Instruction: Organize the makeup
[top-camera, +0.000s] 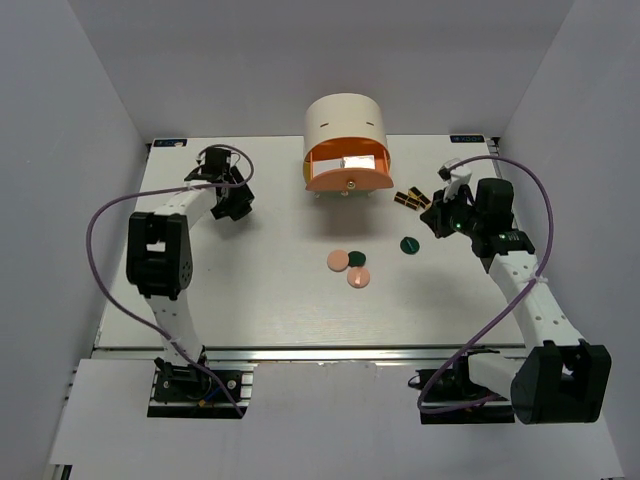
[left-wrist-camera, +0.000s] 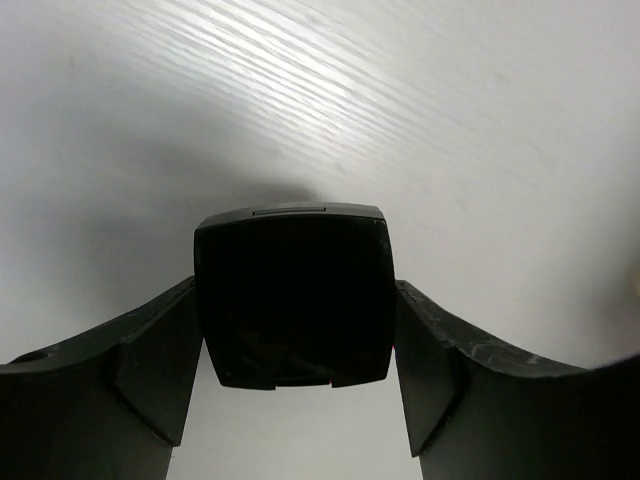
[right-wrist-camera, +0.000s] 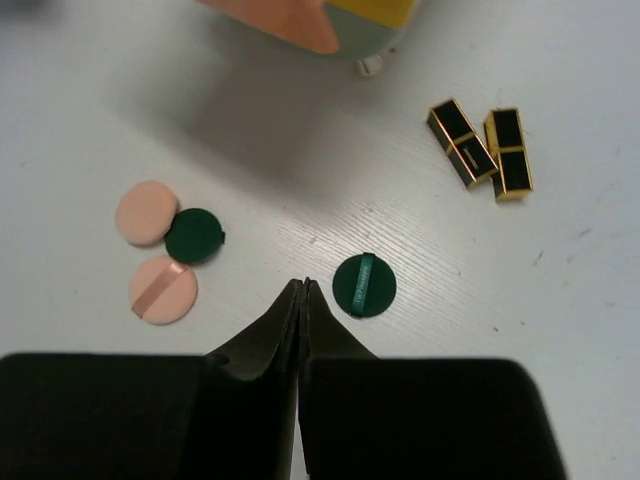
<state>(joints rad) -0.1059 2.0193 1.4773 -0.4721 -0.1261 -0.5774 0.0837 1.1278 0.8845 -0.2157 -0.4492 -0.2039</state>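
Left gripper (left-wrist-camera: 295, 335) at far left of table (top-camera: 270, 310), jaws closed on a black square compact (left-wrist-camera: 292, 290), pinched at both sides. Right gripper (right-wrist-camera: 303, 298) – fingers pressed together, nothing between them, poised just beside a lone dark green disc (right-wrist-camera: 364, 285). Mid-table cluster: two pink discs (right-wrist-camera: 146, 212) (right-wrist-camera: 163, 289) touching another green disc (right-wrist-camera: 194, 235). Two black-and-gold lipstick tubes (right-wrist-camera: 462, 142) (right-wrist-camera: 508, 154) lie side by side, far right. Cream cabinet (top-camera: 345, 125) at back – orange drawer (top-camera: 347, 178) pulled out, something white inside
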